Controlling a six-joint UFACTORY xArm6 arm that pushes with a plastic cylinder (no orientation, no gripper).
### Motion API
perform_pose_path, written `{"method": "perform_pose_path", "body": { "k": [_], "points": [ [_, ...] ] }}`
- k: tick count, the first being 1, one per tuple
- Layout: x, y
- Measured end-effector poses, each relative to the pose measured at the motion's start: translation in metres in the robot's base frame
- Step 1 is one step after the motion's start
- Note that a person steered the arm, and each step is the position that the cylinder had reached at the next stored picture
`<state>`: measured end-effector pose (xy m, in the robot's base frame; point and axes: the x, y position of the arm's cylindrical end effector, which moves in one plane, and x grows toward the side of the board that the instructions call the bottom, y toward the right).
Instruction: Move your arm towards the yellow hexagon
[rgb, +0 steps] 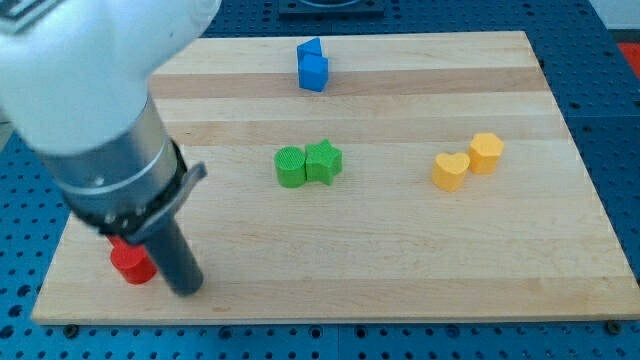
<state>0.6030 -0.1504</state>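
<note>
My tip is sitting beside the red block, gripping nothing, far from the yellow hexagon; crossing risks nudging the yellow heart, seemingly touching it.

A bulky white arm narrows into a grey metal collar and a straight dark rod.

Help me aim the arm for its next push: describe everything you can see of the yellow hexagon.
The yellow hexagon is a small, matte block with a flat six-sided top and short upright walls, plain yellow-orange like painted wood or plastic. It lies flat on the wooden board at the view's right, about mid-height. The yellow heart sits close at its lower left, touching or nearly so. Nothing else is near; my tip is far off at the view's lower left, beside the red block.
</note>
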Motion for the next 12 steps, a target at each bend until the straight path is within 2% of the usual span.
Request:
{"method": "perform_pose_path", "body": {
  "k": [1,3,6,7,8,9,10,11,12],
  "points": [
    [0.010,-0.008],
    [0.005,-0.027],
    [0.001,-0.011],
    [0.001,0.061],
    [-0.041,0.151],
    [-0.057,0.269],
    [-0.078,0.343],
    [-0.134,0.393],
    [-0.165,0.381]
  ]
}}
